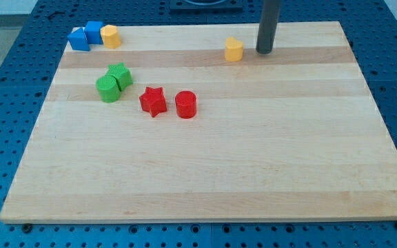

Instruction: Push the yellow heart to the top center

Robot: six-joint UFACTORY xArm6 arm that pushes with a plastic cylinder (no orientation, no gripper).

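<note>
Yellow heart [233,49] sits near the tabletop's [205,172] 12 o'clock edge. My tip [264,52] stands just off its 3 o'clock side, placed to shove leftward. You have no claw here.

No legible text, label, brand, number or sign was found. The wooden board [205,172], the coloured blocks to the left of the tip [264,52], and the perforated blue surface [5,76] around them were observed unmarked.
</note>
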